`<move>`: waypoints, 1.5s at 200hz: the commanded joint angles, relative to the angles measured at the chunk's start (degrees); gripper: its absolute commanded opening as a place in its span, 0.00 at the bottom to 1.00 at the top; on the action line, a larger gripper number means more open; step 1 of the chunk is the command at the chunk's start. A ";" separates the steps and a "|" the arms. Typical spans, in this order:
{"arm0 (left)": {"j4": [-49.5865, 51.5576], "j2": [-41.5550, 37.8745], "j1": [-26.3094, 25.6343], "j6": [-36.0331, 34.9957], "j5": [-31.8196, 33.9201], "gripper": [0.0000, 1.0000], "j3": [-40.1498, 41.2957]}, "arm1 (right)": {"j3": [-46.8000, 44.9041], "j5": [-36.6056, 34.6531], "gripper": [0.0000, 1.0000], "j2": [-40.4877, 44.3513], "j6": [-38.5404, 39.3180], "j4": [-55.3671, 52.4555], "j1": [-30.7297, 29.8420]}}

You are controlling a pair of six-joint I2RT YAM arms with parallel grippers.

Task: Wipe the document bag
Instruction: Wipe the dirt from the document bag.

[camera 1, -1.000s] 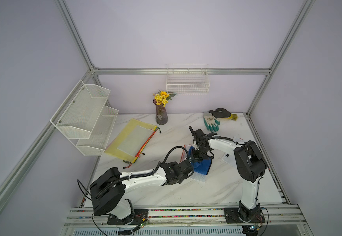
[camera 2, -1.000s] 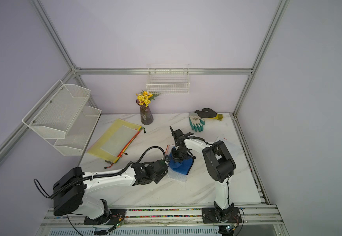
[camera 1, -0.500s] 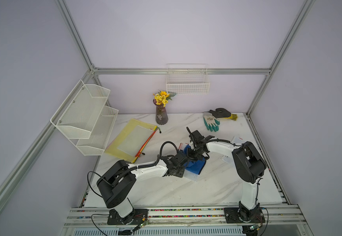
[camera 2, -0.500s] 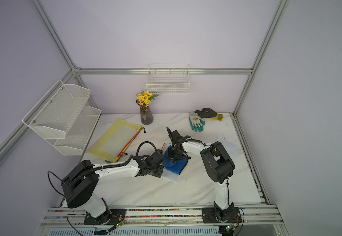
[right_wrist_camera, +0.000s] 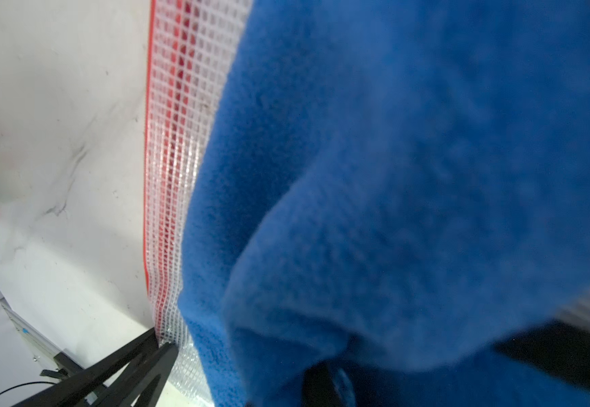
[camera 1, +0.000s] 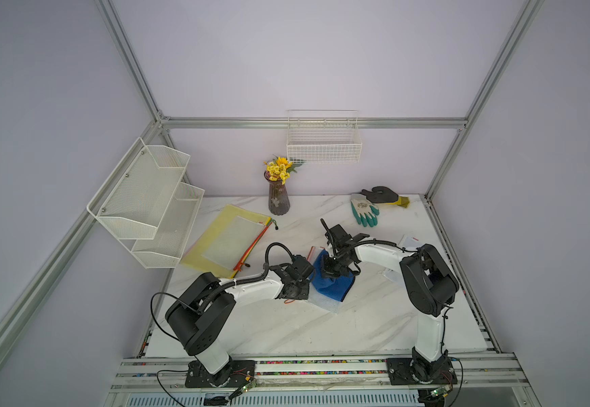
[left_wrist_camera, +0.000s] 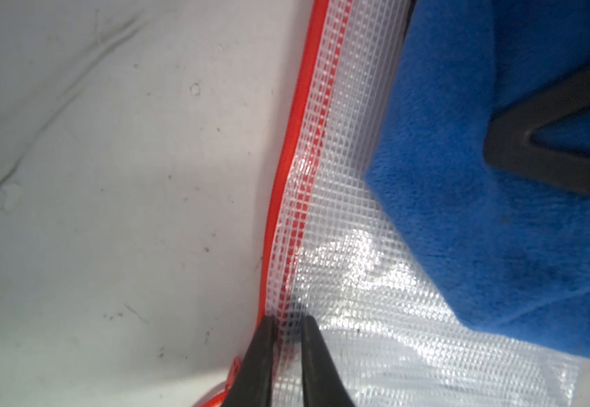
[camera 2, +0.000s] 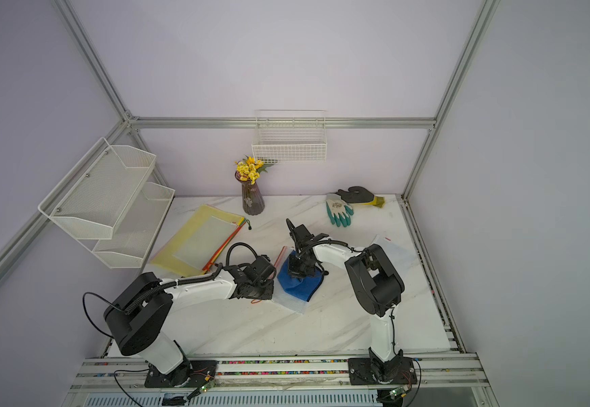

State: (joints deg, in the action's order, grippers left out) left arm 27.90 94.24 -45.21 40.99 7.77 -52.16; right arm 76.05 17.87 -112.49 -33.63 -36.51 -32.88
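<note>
A clear mesh document bag with a red zipper edge lies flat mid-table. A folded blue cloth covers most of it. My right gripper points down from above, shut on the blue cloth and pressing it onto the bag. The cloth fills the right wrist view and hides those fingertips. In the left wrist view my left gripper is closing on the bag, at the red zipper edge beside the cloth. It reaches in low from the left.
A stack of yellow zip pouches lies at the back left under a white mesh rack. A flower vase stands at the back. Two work gloves lie at the back right, a clear sheet further right. A wire basket hangs on the wall.
My left gripper has come in from the near side to the bag's zipper edge and is closing on it. The right gripper and cloth have shifted a little leftward over the bag.
</note>
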 commanded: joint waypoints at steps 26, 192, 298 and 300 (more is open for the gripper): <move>8.72 2.32 -0.42 0.47 5.55 0.12 0.04 | 6.51 3.17 0.00 -1.24 6.09 -11.17 -4.47; 0.96 0.43 0.20 0.40 2.67 0.00 3.26 | 5.10 13.47 0.00 -2.46 6.50 -9.32 -8.40; -2.24 2.01 2.58 1.65 -0.49 0.00 8.55 | -10.56 -4.98 0.00 4.33 -0.75 -10.59 -3.46; -2.24 2.14 2.58 1.62 -0.48 0.00 8.67 | -10.57 -6.25 0.00 5.18 -0.50 -11.25 -3.16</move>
State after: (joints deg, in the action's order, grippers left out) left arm 22.79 91.70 -42.85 41.45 10.07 -47.00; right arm 69.69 37.52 -113.69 -35.83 -31.81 -39.59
